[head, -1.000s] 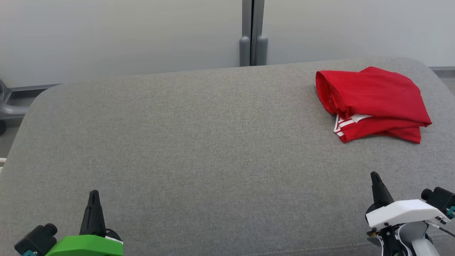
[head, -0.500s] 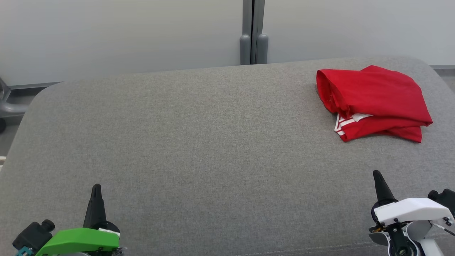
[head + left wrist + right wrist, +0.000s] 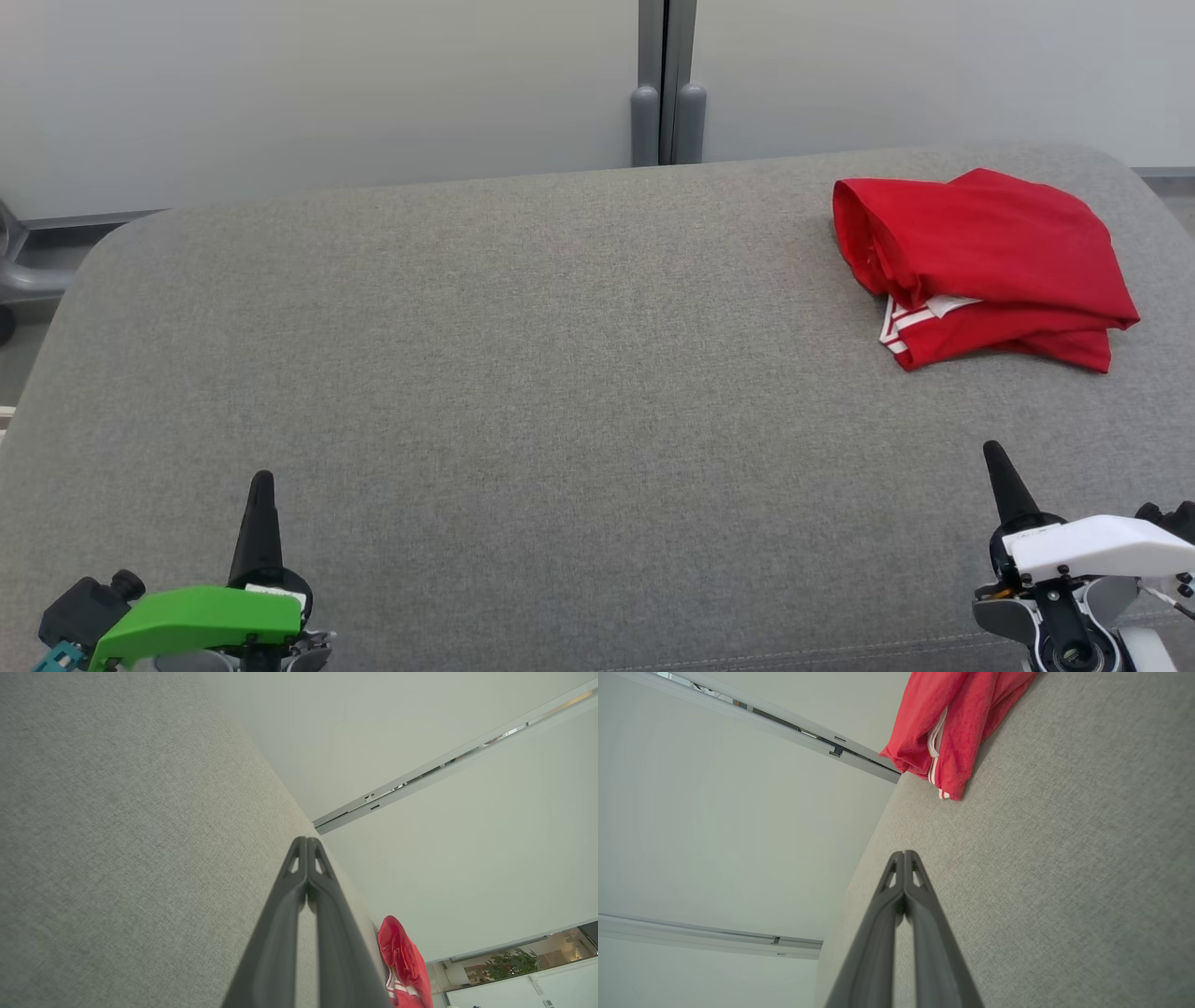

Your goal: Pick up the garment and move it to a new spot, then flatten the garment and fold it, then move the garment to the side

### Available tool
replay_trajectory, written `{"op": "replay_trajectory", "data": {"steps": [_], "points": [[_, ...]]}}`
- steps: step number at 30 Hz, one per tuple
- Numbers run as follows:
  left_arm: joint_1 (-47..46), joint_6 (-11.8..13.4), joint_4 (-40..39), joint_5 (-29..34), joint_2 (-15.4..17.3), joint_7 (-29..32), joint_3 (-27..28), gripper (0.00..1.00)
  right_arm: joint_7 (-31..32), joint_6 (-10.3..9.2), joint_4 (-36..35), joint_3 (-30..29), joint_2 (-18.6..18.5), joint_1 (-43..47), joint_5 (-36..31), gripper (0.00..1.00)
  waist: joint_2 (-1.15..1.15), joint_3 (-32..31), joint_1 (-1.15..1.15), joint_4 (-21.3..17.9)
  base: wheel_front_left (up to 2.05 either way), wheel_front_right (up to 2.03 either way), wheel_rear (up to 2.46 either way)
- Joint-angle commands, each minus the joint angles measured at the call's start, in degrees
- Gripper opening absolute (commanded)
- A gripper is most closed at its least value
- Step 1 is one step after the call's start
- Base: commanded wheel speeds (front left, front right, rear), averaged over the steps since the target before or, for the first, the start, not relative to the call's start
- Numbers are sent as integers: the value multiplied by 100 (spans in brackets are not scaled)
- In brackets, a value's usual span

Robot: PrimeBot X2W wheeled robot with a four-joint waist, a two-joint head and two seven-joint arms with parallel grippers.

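Head view showed us the red garment [image 3: 980, 266] lying folded at the far right corner of the grey cushion [image 3: 560, 373]. Our left gripper [image 3: 262, 485] and right gripper [image 3: 995, 459] hovered pinched shut and empty over its near edge. We judged the move aside done, so next called only for parking both arms clear.

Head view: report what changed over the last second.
Little. The left gripper edged up the view and the right gripper drifted slightly rightward, both shut and empty. Nothing was grasped or released. The folded red garment stays at the far right of the grey cushion, untouched.
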Motion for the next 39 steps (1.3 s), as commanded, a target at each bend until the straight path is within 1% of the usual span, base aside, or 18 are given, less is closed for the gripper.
{"op": "replay_trajectory", "data": {"steps": [1,39], "points": [[-161,-35,-37,-154,19,27,-8,0,42,3,-80,-38,-4,-102,118,0,0,2,0,1,0,0,0],[-490,-140,118,-2255,8,451,-88,0,606,3,-285,-333,71,-92,1956,0,0,99,0,25,0,0,0]]}}
